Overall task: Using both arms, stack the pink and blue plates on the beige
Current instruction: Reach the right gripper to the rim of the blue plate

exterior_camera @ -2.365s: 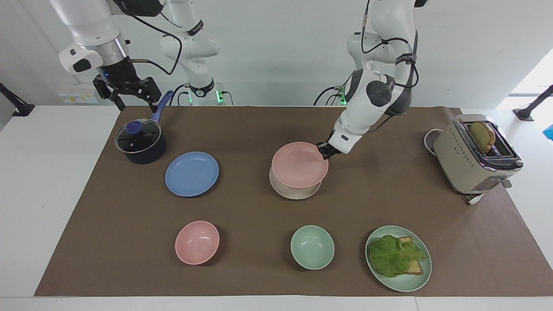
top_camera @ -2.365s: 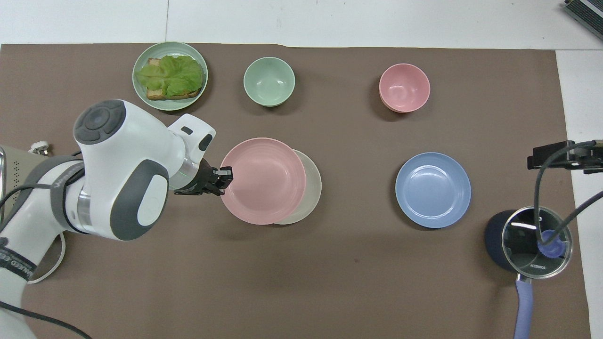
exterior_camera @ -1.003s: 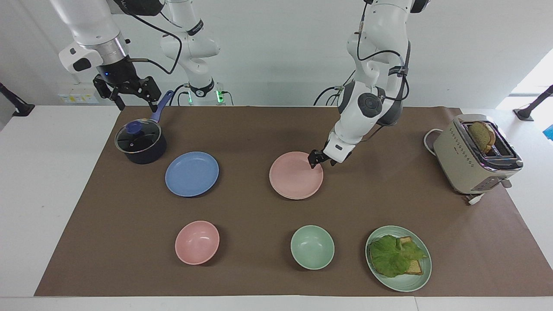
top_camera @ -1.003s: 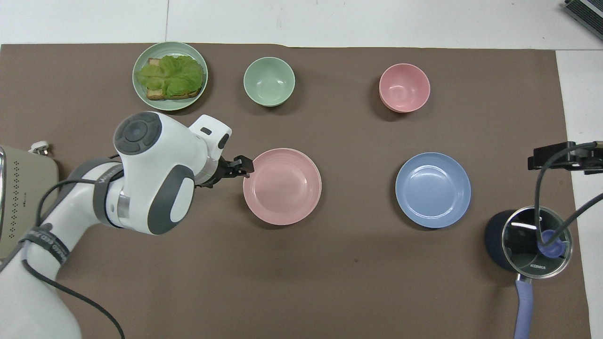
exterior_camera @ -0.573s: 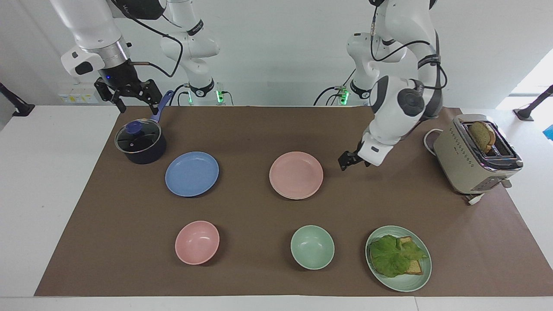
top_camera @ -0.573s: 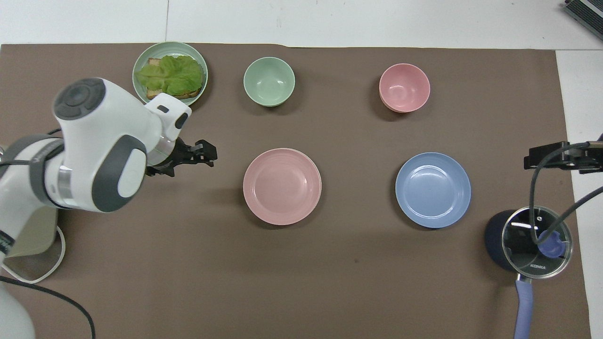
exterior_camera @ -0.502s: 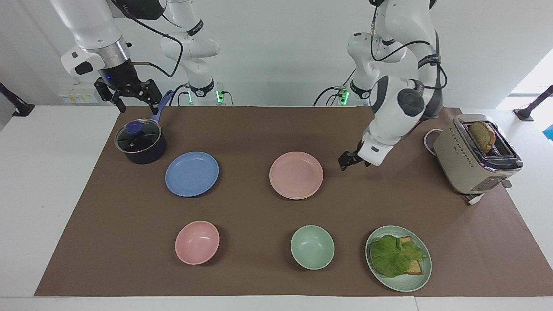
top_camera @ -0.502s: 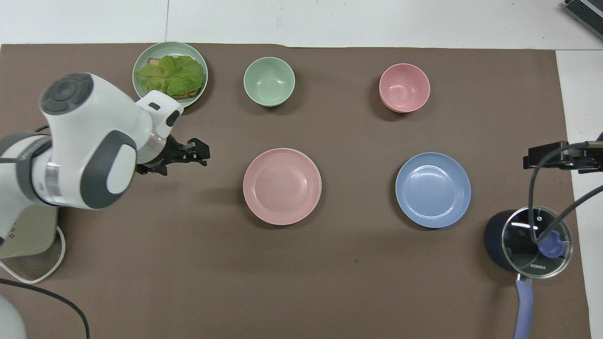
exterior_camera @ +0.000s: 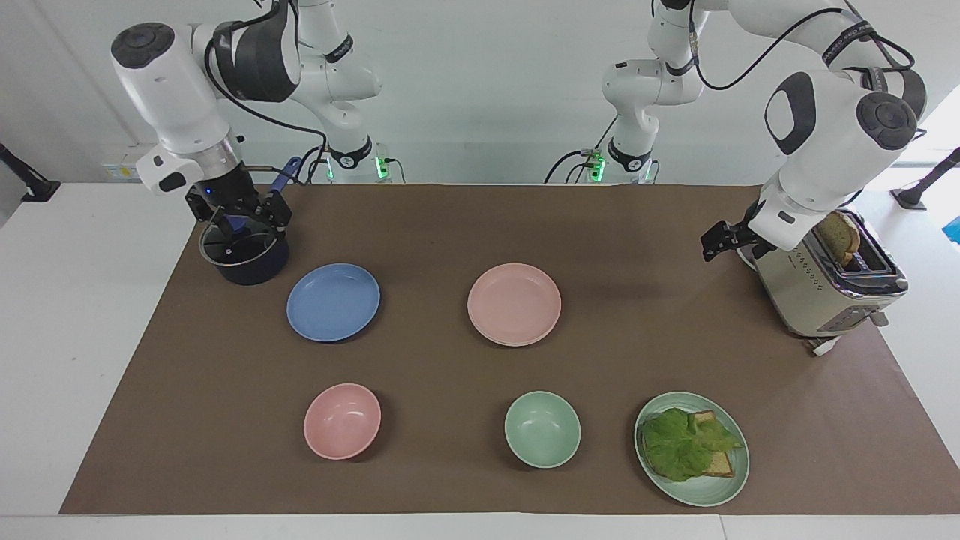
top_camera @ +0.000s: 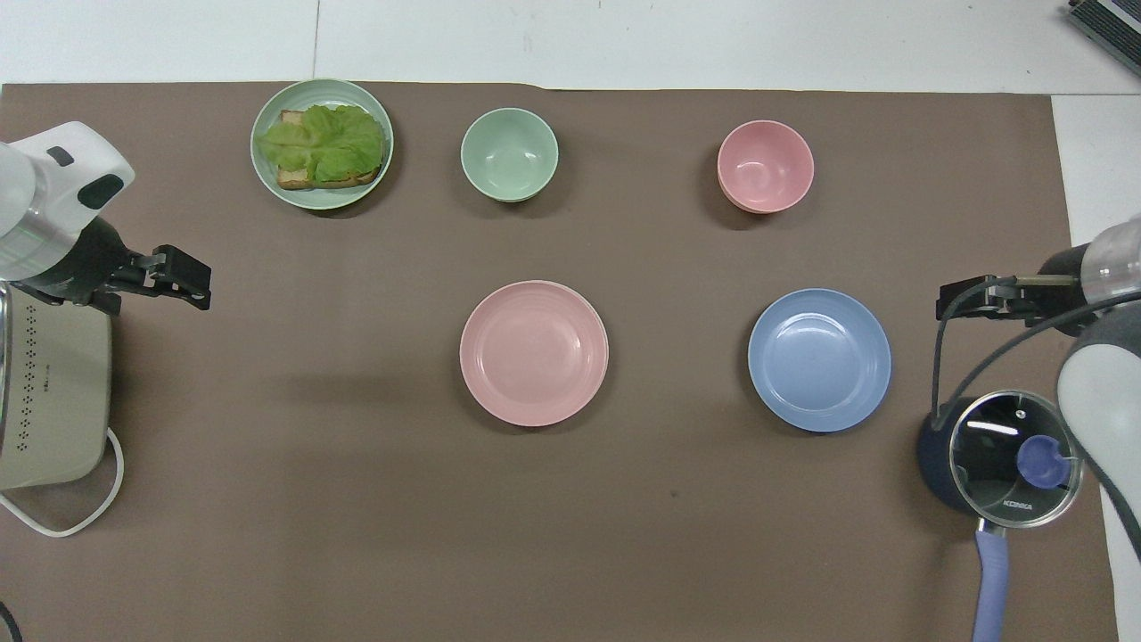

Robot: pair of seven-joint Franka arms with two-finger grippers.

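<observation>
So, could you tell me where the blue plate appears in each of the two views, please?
Facing view: the blue plate lies left of centre, just below the dark lidded pot.
Overhead view: the blue plate lies right of centre, just above the pot.
Shared landmark: the pink plate beside it, mid-mat in both views.

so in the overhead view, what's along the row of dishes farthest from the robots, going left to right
green plate with lettuce on toast → green bowl → pink bowl

White table (exterior_camera: 67,315) under a brown mat (exterior_camera: 450,225) (daylight at one end); pale wall (exterior_camera: 480,90).
</observation>
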